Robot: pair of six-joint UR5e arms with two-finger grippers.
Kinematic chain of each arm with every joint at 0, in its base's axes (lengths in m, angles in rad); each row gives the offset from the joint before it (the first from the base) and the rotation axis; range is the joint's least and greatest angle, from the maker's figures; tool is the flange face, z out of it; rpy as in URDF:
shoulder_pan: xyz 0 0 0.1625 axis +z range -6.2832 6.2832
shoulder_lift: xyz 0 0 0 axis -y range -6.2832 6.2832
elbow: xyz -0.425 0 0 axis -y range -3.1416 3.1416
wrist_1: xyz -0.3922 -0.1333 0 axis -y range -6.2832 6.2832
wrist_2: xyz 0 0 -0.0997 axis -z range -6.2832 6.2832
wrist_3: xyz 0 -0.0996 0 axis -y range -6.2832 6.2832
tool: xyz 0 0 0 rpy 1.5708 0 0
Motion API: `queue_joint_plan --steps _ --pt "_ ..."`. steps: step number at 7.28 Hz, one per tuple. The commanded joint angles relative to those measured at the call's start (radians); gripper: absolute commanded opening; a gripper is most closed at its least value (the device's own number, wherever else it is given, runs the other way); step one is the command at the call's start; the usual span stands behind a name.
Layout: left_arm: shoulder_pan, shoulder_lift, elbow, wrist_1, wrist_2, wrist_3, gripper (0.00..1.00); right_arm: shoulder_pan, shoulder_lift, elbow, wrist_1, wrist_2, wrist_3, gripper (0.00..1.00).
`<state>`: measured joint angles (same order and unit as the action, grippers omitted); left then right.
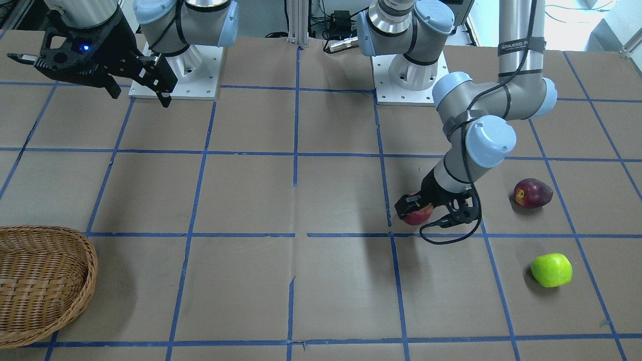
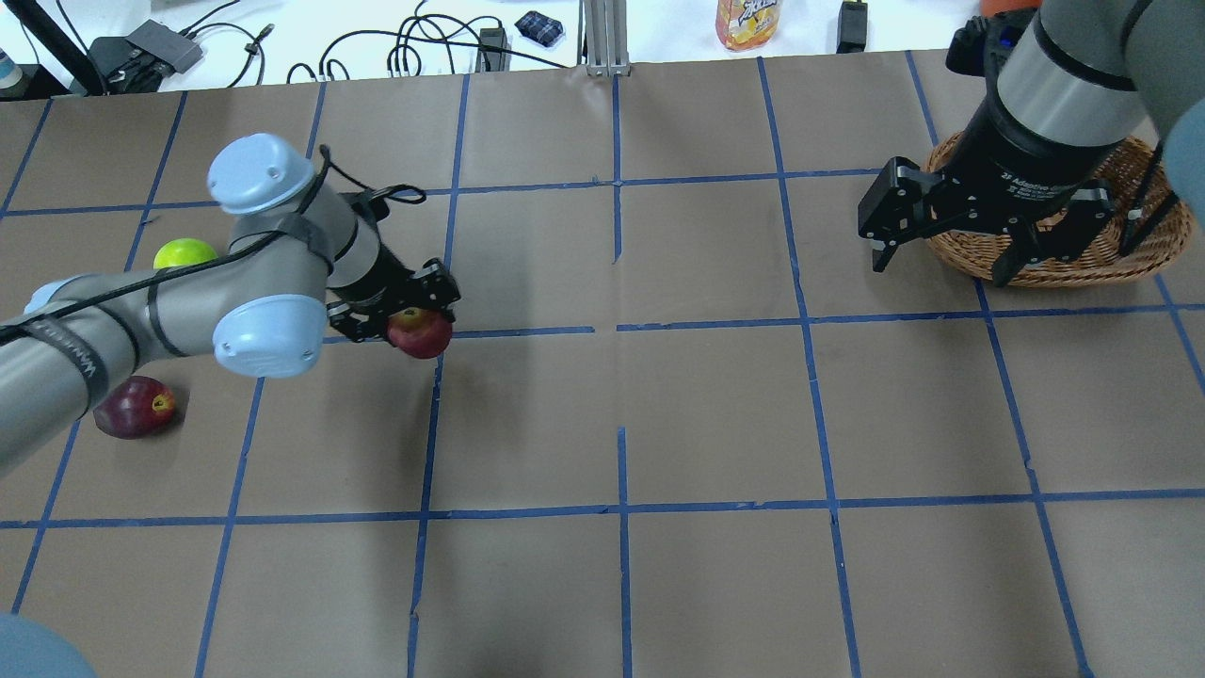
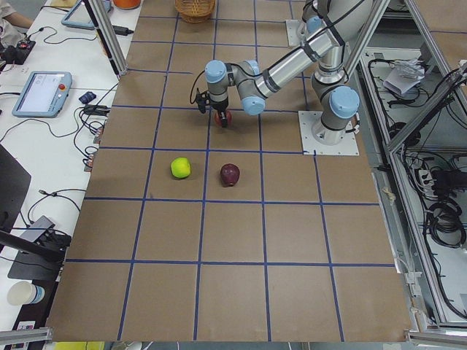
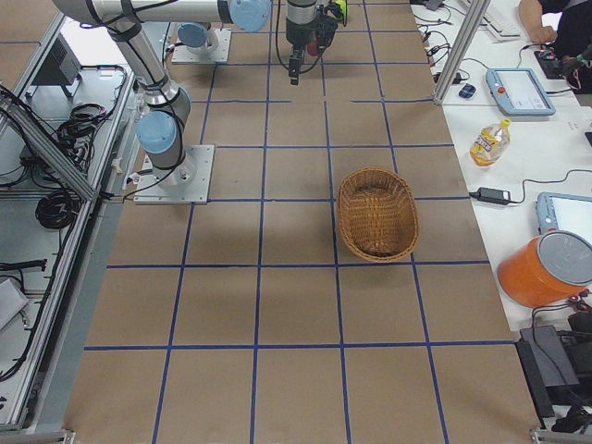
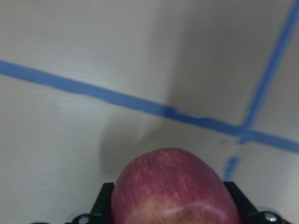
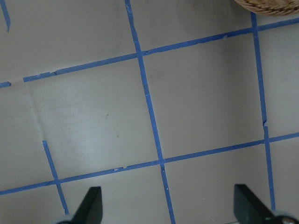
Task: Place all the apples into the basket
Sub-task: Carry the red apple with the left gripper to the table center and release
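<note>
Fingers of the left gripper (image 2: 408, 316) are pinched on the red apple (image 2: 422, 334), which is held by a blue tape crossing (image 2: 439, 332) on the left half of the table (image 2: 715, 414). The maroon apple (image 2: 134, 407) and green apple (image 2: 184, 252) are seen further left, well apart. The basket (image 2: 1083, 271) is placed far right; the right gripper (image 2: 939, 270) is held high over bare table, fingers spread.

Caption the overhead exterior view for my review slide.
Left gripper holds red apple; maroon apple, green apple lie loose; right gripper open high over bare table.
</note>
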<state>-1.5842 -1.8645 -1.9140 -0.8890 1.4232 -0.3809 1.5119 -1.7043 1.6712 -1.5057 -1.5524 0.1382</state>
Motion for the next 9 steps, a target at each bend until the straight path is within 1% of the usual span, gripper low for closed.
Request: queue_joint_plan --steps 1,2,4,5,6,7,8,9 --pt "-0.216 -0.071 0.137 0.008 -0.012 -0.297 0.0 0.001 -0.014 0.001 -0.001 -0.003 0.007 1.0" --pt "-0.252 -0.108 0.138 0.027 -0.004 -0.318 0.0 -0.001 -0.008 0.002 -0.007 -0.003 0.007 1.0" --pt "-0.282 -0.174 0.147 0.044 0.005 -0.322 0.0 -0.015 0.0 0.031 -0.025 -0.005 0.006 1.0" --pt "-0.31 -0.192 0.147 0.063 0.003 -0.355 0.14 -0.05 0.003 0.033 -0.024 -0.02 0.007 1.0" --pt "-0.321 -0.203 0.148 0.076 0.005 -0.378 0.42 -0.083 0.006 0.035 -0.024 -0.018 0.004 1.0" --pt "-0.323 -0.202 0.142 0.084 0.006 -0.374 0.99 -0.088 0.015 0.035 -0.022 -0.014 0.003 1.0" --pt "-0.312 -0.191 0.156 0.09 0.01 -0.356 1.0 -0.088 0.032 0.039 -0.025 -0.005 0.015 1.0" --pt "-0.265 -0.147 0.153 0.058 0.014 -0.319 1.0 -0.084 0.072 0.045 -0.045 -0.002 0.032 1.0"
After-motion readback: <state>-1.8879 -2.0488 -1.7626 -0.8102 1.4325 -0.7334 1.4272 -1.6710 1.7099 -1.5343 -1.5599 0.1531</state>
